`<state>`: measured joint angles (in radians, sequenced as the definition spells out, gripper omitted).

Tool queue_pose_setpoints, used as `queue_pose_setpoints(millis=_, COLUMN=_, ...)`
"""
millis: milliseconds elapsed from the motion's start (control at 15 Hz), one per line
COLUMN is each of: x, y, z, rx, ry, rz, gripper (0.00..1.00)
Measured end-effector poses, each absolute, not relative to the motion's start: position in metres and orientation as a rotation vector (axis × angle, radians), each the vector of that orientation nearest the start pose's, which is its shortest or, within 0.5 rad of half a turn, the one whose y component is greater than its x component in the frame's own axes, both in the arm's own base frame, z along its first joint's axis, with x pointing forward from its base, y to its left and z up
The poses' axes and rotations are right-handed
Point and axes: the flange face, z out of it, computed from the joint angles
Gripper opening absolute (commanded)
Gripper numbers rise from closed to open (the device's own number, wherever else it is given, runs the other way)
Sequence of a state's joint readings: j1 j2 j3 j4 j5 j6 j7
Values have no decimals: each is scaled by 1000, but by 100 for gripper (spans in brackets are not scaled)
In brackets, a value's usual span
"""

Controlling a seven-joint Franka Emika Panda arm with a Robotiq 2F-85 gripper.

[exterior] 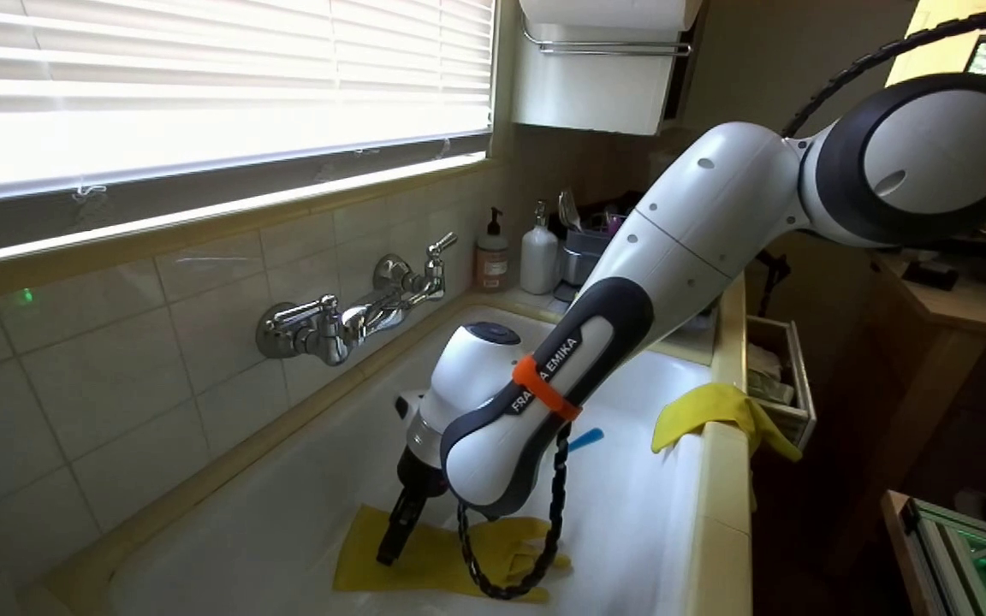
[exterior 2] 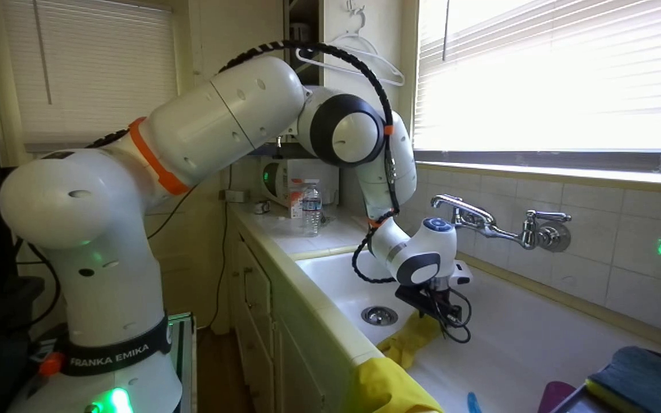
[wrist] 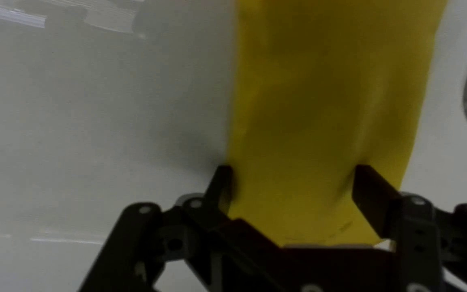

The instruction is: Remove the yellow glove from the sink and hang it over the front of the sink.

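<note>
Black gripper [wrist: 293, 174], jaws apart, over yellow rubber glove [wrist: 318, 105].
Open room between glove and front edge [exterior: 722, 513] of white rectangular sink [exterior: 621, 530].

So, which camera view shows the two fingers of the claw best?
The wrist view: close up, both fingers stand apart, yellow glove visible between them. Both exterior views show the claw small and dark, its fingers hard to tell apart.

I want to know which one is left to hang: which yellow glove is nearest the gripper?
The yellow glove lying inside the sink, right beneath the gripper; the other glove is draped over the sink's front edge.
</note>
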<state>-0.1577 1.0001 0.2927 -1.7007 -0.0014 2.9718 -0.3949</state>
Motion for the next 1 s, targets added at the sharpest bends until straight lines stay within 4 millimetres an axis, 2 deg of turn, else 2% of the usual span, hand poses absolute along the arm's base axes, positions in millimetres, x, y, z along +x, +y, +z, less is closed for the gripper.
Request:
queue_pose_setpoints(millis=67, x=669, y=69, z=64, rx=-2871, ry=-526, rz=-493, gripper=42)
queue_pose_setpoints(millis=200, x=673, y=67, z=64, rx=-2871, ry=-521, rz=-495, gripper=22)
queue_pose_setpoints(millis=400, x=675, y=70, z=67, rx=-2861, ry=-521, rz=-490, gripper=1)
queue_pose_setpoints(millis=1000, x=678, y=74, z=74, rx=-2854, ry=-568, rz=-460, gripper=1)
